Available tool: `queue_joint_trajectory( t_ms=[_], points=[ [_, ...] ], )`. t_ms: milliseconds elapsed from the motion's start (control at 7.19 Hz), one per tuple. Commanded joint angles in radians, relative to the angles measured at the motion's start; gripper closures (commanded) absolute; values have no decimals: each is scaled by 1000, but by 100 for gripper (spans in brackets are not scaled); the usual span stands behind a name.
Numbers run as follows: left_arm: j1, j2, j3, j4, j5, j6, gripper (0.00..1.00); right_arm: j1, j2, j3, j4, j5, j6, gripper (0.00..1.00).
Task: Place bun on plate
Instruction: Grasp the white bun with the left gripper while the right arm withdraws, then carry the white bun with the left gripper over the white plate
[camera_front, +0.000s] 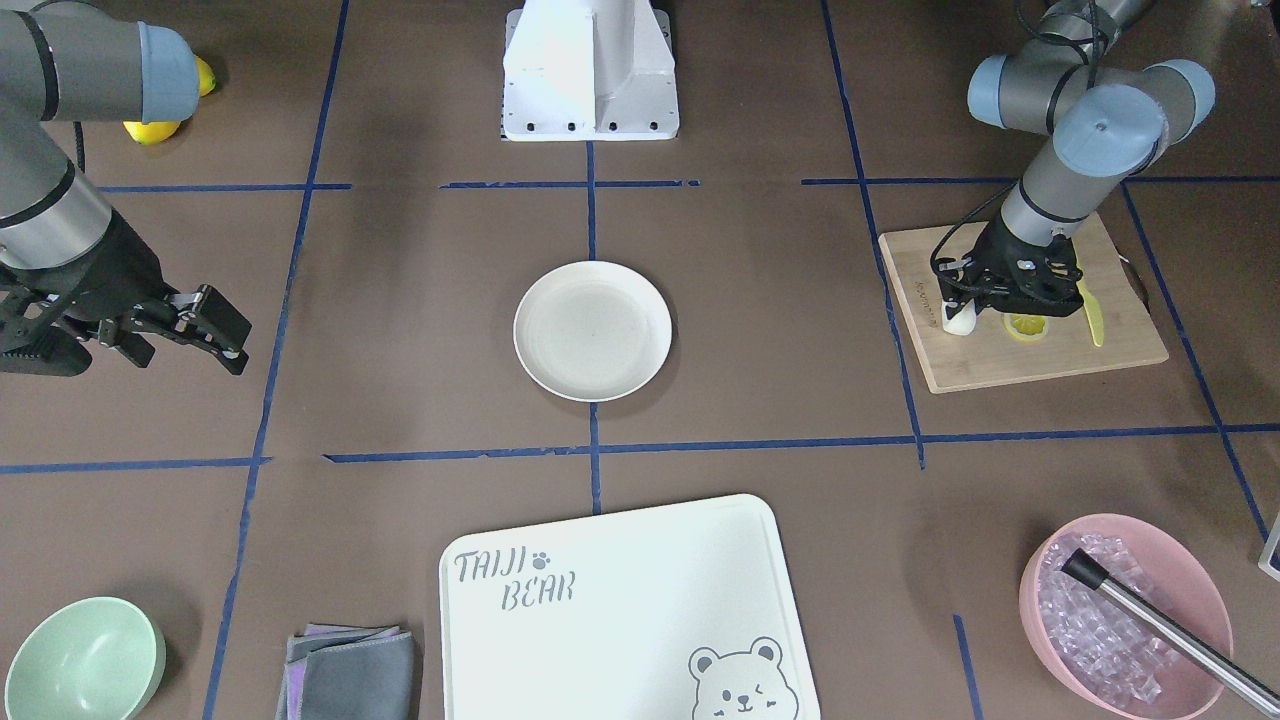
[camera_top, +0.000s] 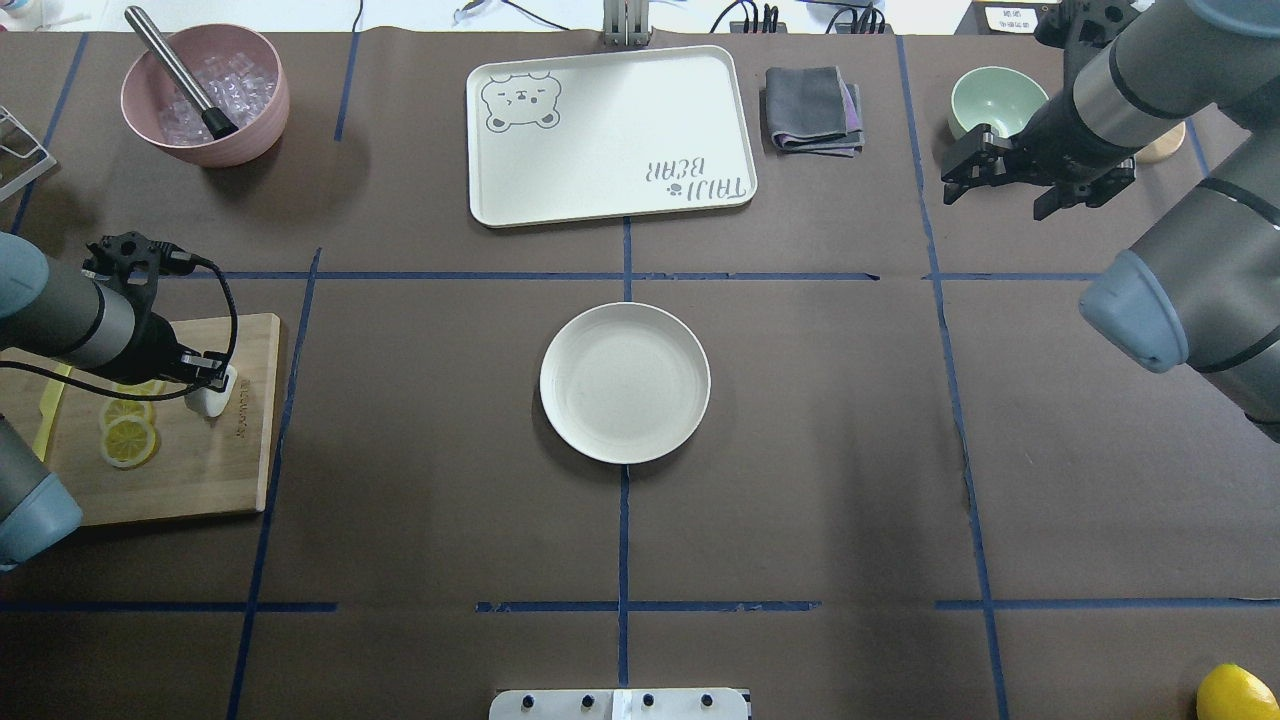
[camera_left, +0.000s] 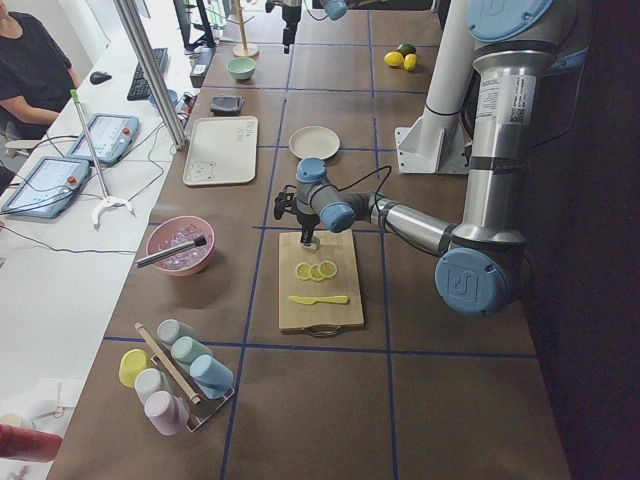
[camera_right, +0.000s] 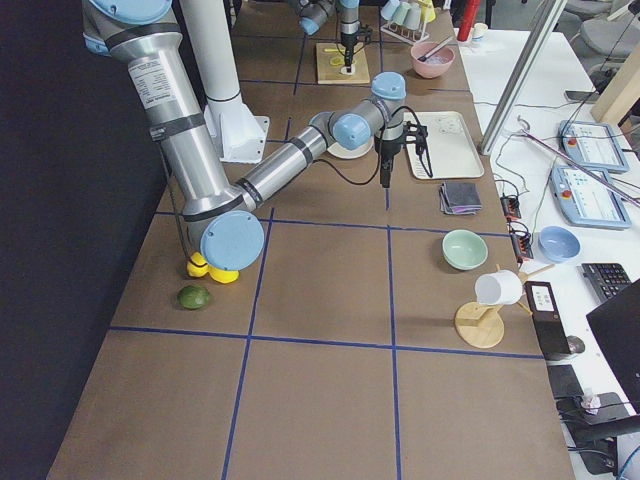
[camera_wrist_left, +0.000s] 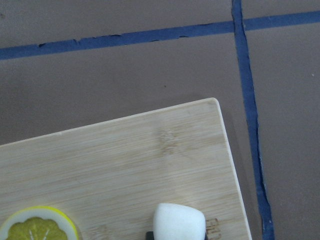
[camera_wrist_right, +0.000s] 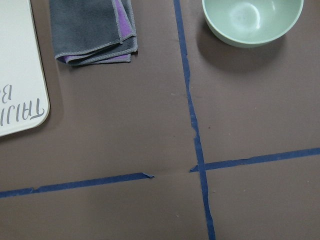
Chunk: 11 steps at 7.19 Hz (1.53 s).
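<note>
The bun (camera_front: 958, 320) (camera_top: 210, 399) is a small white lump on the wooden cutting board (camera_front: 1020, 365), near the board's edge that faces the plate. My left gripper (camera_front: 962, 303) (camera_top: 208, 380) reaches down onto the bun and looks shut on it. The left wrist view has the bun (camera_wrist_left: 179, 223) at its bottom edge, by the board's right edge. The round cream plate (camera_front: 593, 331) (camera_top: 625, 383) lies bare at the table's centre, well apart from the bun. My right gripper (camera_front: 222, 335) (camera_top: 962, 168) hovers open and holds nothing, near the green bowl (camera_top: 996, 98).
Lemon slices (camera_top: 128, 440) and a yellow knife (camera_front: 1093, 315) share the wooden board. The white bear-printed board (camera_front: 620, 600), a folded grey cloth (camera_front: 350, 670) and a pink bowl of ice (camera_front: 1125, 610) line the far side. Whole lemons (camera_front: 150, 130) lie by the right arm.
</note>
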Motion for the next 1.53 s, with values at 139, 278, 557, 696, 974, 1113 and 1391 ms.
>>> queue_joint_trajectory(
  t_ms=[139, 278, 557, 696, 974, 1113, 1391],
  points=[
    [-6, -83, -65, 184, -10, 0, 73, 106, -85, -5, -3, 10, -195, 0],
    [-8, -208, -99, 386, -4, 0, 73, 152, -129, -10, 2, 10, -301, 0],
    [1, -374, -80, 510, -3, -81, 72, 255, -253, -11, 8, 69, -520, 0],
    [21, -453, -37, 511, -4, -171, 72, 307, -315, -11, 10, 75, -632, 0],
    [120, -681, 120, 509, 3, -368, 72, 402, -395, -52, 26, 138, -775, 0],
    [171, -765, 190, 507, 62, -432, 72, 463, -403, -144, 114, 201, -825, 0],
    [208, -901, 337, 506, 82, -498, 72, 513, -389, -273, 242, 250, -847, 0]
  ],
)
